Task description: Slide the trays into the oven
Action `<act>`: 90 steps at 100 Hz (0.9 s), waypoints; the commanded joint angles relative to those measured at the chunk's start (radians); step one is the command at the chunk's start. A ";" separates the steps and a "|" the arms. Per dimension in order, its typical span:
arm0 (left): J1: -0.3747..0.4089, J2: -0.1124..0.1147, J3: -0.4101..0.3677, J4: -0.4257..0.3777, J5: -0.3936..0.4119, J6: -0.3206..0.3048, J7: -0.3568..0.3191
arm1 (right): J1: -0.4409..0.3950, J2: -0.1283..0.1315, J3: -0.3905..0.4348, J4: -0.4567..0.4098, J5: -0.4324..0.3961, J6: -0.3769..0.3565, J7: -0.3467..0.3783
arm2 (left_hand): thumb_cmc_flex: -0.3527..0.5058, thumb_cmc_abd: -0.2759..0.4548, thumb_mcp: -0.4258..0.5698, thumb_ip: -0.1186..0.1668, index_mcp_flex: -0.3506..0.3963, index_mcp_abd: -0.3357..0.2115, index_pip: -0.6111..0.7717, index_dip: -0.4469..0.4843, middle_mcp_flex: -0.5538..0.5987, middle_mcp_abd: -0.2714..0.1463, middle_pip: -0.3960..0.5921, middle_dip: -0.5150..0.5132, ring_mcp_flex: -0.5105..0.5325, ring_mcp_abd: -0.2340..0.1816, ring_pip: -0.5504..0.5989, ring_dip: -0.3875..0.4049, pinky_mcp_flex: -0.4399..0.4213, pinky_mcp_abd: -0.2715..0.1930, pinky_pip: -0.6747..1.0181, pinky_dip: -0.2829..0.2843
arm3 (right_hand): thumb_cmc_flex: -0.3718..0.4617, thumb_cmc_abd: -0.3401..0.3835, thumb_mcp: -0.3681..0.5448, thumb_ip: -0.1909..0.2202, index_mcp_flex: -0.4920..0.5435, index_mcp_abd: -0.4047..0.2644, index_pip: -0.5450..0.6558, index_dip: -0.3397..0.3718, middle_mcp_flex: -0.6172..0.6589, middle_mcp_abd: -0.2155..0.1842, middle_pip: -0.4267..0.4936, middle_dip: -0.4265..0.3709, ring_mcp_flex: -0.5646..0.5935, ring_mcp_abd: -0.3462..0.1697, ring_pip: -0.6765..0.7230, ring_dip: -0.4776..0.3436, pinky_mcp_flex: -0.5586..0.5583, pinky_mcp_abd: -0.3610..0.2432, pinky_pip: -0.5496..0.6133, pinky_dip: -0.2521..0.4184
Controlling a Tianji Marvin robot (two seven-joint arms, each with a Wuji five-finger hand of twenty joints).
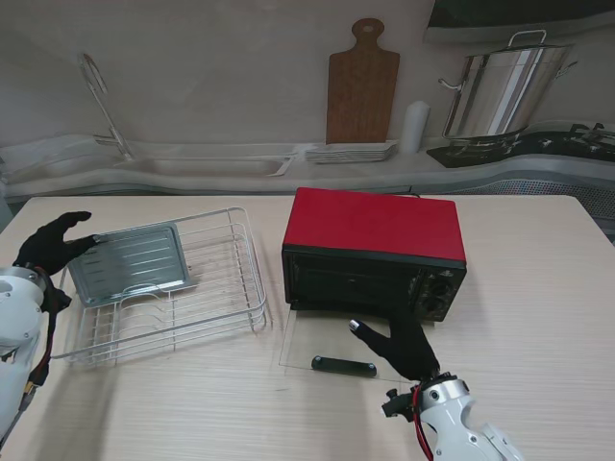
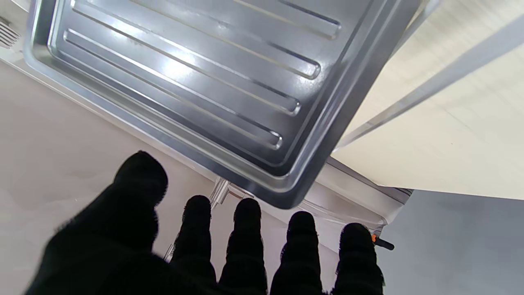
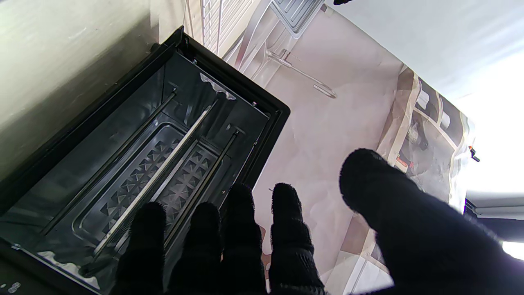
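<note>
So the oven (image 1: 375, 252) sits mid-table with its glass door (image 1: 336, 355) dropped flat toward the robot, and the inside looks bare in the right wrist view, just rods and the embossed floor. The tray (image 1: 130, 261) is over on the left, lying tilted on top of the wire dish rack (image 1: 207, 298), well apart from the oven. Only one tray can be made out.

The left hand (image 1: 53, 245) is at the tray's left edge with fingers spread and curled a bit. From the wrist view the fingertips (image 2: 247, 213) sit just short of the tray's corner, not wrapped around it, so it doesn't look like a grip yet. The right hand (image 1: 404, 346) hovers over the open door by the oven mouth, fingers apart, holding nothing.

Stuff that could go sideways, just guessing from this:

- The tray is thin, shiny metal perched at an angle on wires. A push on the edge instead of a proper pinch and it probably skates across the rack or tips off.
- A one-sided grab on the corner likely lets the far end droop and snag the rack's wires on the way up.
- The right hand is parked right in the path to the opening. If it doesn't move, the tray may bump it.
- Leaning on that glass door could tip the oven forward.
- The tray going in crooked would jam against the side walls.
</note>
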 commanded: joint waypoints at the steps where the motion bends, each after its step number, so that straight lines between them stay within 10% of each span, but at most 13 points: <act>1: -0.009 -0.002 0.007 0.005 0.008 0.000 -0.024 | -0.007 -0.004 -0.001 -0.001 -0.001 -0.003 0.016 | 0.005 -0.021 0.044 -0.017 -0.024 0.008 0.006 0.017 0.007 -0.042 0.015 0.016 0.004 -0.031 0.015 0.017 -0.003 -0.017 0.018 0.019 | -0.012 0.000 -0.023 0.041 0.003 -0.004 -0.005 0.007 -0.026 -0.046 -0.002 -0.002 -0.031 -0.051 -0.014 -0.009 0.002 -0.045 0.002 -0.002; 30: -0.046 0.003 0.033 0.047 0.011 0.003 -0.041 | -0.009 -0.002 0.005 -0.001 0.001 0.001 0.023 | 0.029 -0.065 0.114 -0.030 0.000 0.008 0.068 0.045 0.043 -0.053 0.063 0.048 0.033 -0.042 0.036 0.027 0.010 -0.017 0.036 0.016 | -0.011 0.002 -0.022 0.041 0.005 -0.002 -0.006 0.010 -0.026 -0.044 0.000 -0.002 -0.029 -0.051 -0.012 -0.007 0.004 -0.047 0.005 0.001; 55: -0.062 0.009 0.057 0.071 0.036 0.009 -0.055 | -0.008 -0.002 0.008 0.001 0.005 0.001 0.026 | 0.076 -0.109 0.191 -0.042 0.052 -0.008 0.195 0.145 0.123 -0.060 0.196 0.176 0.112 -0.018 0.190 0.144 -0.015 -0.008 0.393 0.078 | -0.009 -0.001 -0.021 0.041 0.007 0.000 -0.006 0.014 -0.027 -0.044 0.002 -0.001 -0.027 -0.052 -0.010 -0.006 0.006 -0.048 0.008 0.003; 90: -0.059 0.003 0.061 0.063 0.029 0.029 -0.037 | -0.007 -0.004 0.007 0.005 0.014 0.001 0.023 | 0.314 -0.155 0.025 -0.073 0.047 -0.077 0.680 0.519 0.230 -0.036 0.362 0.471 0.241 0.053 0.452 0.293 0.028 0.033 0.785 0.042 | -0.003 -0.003 -0.016 0.038 0.007 -0.001 -0.003 0.019 -0.028 -0.041 0.007 0.001 -0.025 -0.049 -0.008 -0.005 0.010 -0.048 0.013 0.007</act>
